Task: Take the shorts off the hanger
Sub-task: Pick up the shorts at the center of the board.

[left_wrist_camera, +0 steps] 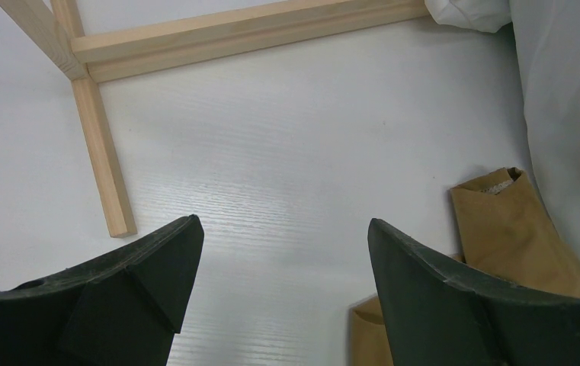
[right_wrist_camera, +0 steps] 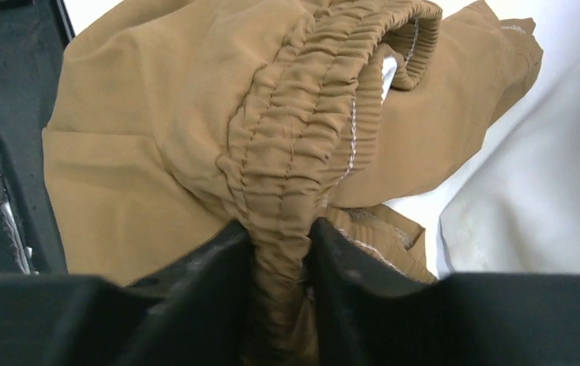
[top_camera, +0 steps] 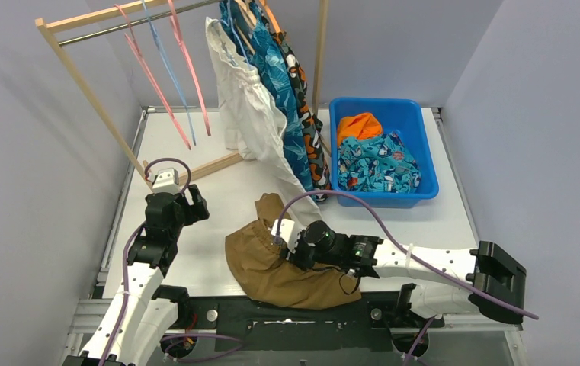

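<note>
Here the right gripper [right_wrist_camera: 280,229] is pinching the elastic waistband of the brown shorts [right_wrist_camera: 142,130] between jaws standing only narrowly apart, with the rest of the cloth spreading ahead of the fingertips and to their left. The left gripper [left_wrist_camera: 285,229] is hovering over the table [left_wrist_camera: 271,137], jaws wide and empty, with a brown fold lying just outside its right jaw.

Brown shorts [right_wrist_camera: 142,152] of matt, soft woven cloth, the waistband puckered into fine ribs. White shorts [top_camera: 248,99] of matt cloth. Rack [left_wrist_camera: 233,34] of pale bare wood, smooth. White table [left_wrist_camera: 294,152], finely grained, with a faint sheen. Blue bin [top_camera: 382,200] of glossy plastic.
</note>
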